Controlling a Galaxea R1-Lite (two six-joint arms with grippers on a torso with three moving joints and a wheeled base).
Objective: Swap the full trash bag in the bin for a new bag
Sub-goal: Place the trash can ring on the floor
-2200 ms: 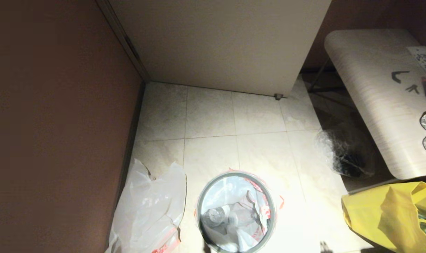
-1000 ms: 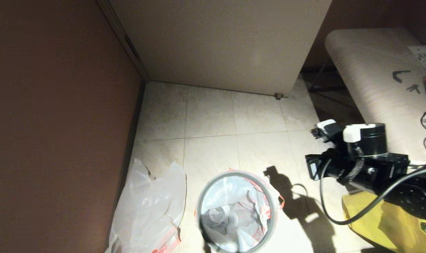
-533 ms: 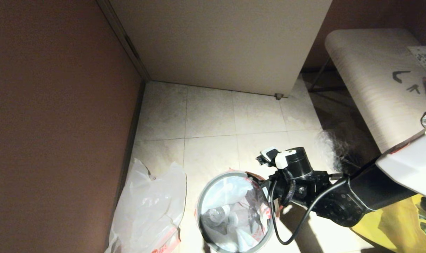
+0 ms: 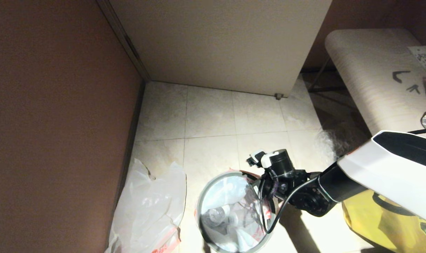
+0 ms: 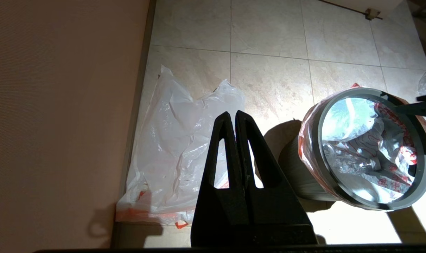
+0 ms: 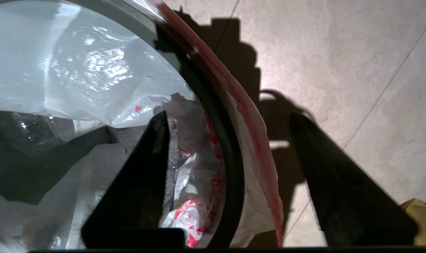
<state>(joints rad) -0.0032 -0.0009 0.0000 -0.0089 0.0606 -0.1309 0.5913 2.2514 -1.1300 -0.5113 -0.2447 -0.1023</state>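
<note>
The grey bin (image 5: pixel 304 168) with its grey hoop (image 4: pixel 201 200) stands on the tiled floor at the near centre. Inside it sits the full trash bag (image 4: pixel 230 214), white with red print and bottles showing through, its red-edged top folded out over the rim. My right gripper (image 6: pixel 227 115) is open and straddles the bin's right rim: one finger (image 6: pixel 142 175) is inside over the bag, the other (image 6: pixel 339 182) outside above the floor. The limp new bag (image 4: pixel 149 207) lies flat to the bin's left by the wall. My left gripper (image 5: pixel 233 114) is shut and empty, above the floor between the new bag (image 5: pixel 177 140) and the bin.
A brown wall (image 4: pixel 58 123) runs close along the left and a white panel (image 4: pixel 220 42) closes the back. On the right are a yellow bag (image 4: pixel 385 214), a clear crinkly bag (image 4: pixel 330 140) and a low table (image 4: pixel 371 70).
My right arm has swung in from the right to the bin's right rim, and its gripper has gone from shut to open. The bags and bin have not moved.
</note>
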